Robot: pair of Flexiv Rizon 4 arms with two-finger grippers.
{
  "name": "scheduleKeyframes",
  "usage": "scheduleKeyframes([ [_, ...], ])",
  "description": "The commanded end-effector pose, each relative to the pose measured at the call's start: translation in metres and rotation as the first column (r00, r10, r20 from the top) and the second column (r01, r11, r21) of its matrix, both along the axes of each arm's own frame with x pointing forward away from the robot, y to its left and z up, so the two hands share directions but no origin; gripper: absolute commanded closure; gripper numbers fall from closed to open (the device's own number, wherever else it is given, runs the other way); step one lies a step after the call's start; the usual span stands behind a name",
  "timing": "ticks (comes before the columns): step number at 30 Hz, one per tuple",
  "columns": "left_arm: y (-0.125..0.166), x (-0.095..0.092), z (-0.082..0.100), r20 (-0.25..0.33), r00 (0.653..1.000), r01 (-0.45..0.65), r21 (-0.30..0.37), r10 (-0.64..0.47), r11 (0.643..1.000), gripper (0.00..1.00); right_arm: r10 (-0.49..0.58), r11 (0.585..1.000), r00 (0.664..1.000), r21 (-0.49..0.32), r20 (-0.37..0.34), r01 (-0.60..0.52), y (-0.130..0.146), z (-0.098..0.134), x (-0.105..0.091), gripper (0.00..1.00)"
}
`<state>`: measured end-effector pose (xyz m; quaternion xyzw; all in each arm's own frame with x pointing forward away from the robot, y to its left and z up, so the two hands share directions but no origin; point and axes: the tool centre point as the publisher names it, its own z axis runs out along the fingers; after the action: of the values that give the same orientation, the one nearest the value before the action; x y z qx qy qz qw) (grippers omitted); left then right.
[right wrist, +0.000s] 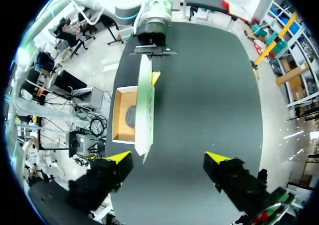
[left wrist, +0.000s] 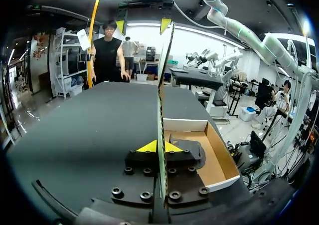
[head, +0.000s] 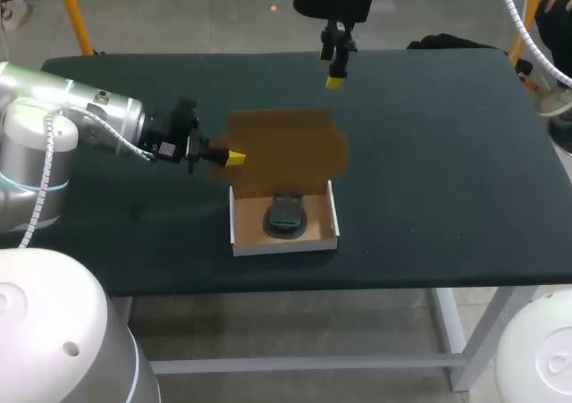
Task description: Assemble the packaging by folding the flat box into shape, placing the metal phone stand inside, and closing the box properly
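Left gripper (left wrist: 160,146) clamped on upright lid (head: 286,151), phone stand (head: 286,217) in open box (head: 284,243)

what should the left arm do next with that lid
Probably swing the lid forward and down over the box. The left gripper pinches the lid's side edge, the lid stands upright, and the phone stand already lies inside the open box.

No lettering or number can be read on the box (head: 284,245)

The upright lid (head: 286,148) blocks the box (head: 284,244) on its far side; above and in front lie open
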<state>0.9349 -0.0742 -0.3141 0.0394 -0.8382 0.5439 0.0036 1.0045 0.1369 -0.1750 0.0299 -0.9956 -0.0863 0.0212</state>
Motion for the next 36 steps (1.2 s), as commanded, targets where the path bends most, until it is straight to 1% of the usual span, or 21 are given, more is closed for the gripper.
scheduleKeyframes([
  [1, -0.003, -0.006, 0.004, 0.03, 1.0, -0.007, 0.015, 0.007, 1.0, 1.0, 0.005, 1.0, 1.0, -0.006, -0.001, -0.005, 0.003, 0.002, 0.001, 0.0],
  [7, -0.005, -0.001, 0.001, 0.049, 0.999, 0.009, 0.015, -0.009, 1.0, 1.0, 0.015, 1.0, 1.0, -0.005, 0.0, -0.015, 0.007, 0.002, 0.001, 0.0],
  [11, -0.003, 0.0, -0.001, 0.074, 0.997, 0.028, 0.006, -0.028, 1.0, 1.0, 0.019, 1.0, 1.0, -0.007, 0.0, -0.019, 0.008, 0.002, 0.0, 0.0],
  [16, -0.003, -0.002, -0.003, 0.13, 0.991, 0.046, 0.0, -0.045, 0.999, 1.0, 0.028, 1.0, 1.0, -0.008, 0.005, -0.028, 0.012, 0.003, -0.001, 0.0],
  [19, -0.003, -0.003, -0.003, 0.143, 0.989, 0.042, 0.004, -0.042, 0.999, 1.0, 0.032, 0.999, 0.999, -0.009, 0.006, -0.032, 0.014, 0.002, -0.001, 0.0],
  [27, -0.002, -0.01, -0.003, 0.208, 0.978, 0.021, 0.017, -0.025, 1.0, 1.0, 0.042, 0.999, 0.999, -0.01, 0.014, -0.042, 0.018, 0.003, -0.002, 0.0],
  [29, -0.001, -0.011, -0.004, 0.21, 0.977, 0.027, 0.013, -0.029, 1.0, 1.0, 0.044, 0.999, 0.999, -0.01, 0.015, -0.044, 0.019, 0.003, -0.003, 0.0],
  [33, -0.001, -0.013, -0.006, 0.232, 0.972, 0.026, 0.024, -0.031, 0.999, 1.0, 0.05, 0.999, 0.999, -0.01, 0.016, -0.049, 0.021, 0.003, -0.003, 0.0],
  [36, -0.001, -0.014, -0.007, 0.233, 0.972, 0.026, 0.025, -0.031, 0.999, 1.0, 0.052, 0.999, 0.999, -0.01, 0.017, -0.051, 0.022, 0.003, -0.003, 0.0],
])
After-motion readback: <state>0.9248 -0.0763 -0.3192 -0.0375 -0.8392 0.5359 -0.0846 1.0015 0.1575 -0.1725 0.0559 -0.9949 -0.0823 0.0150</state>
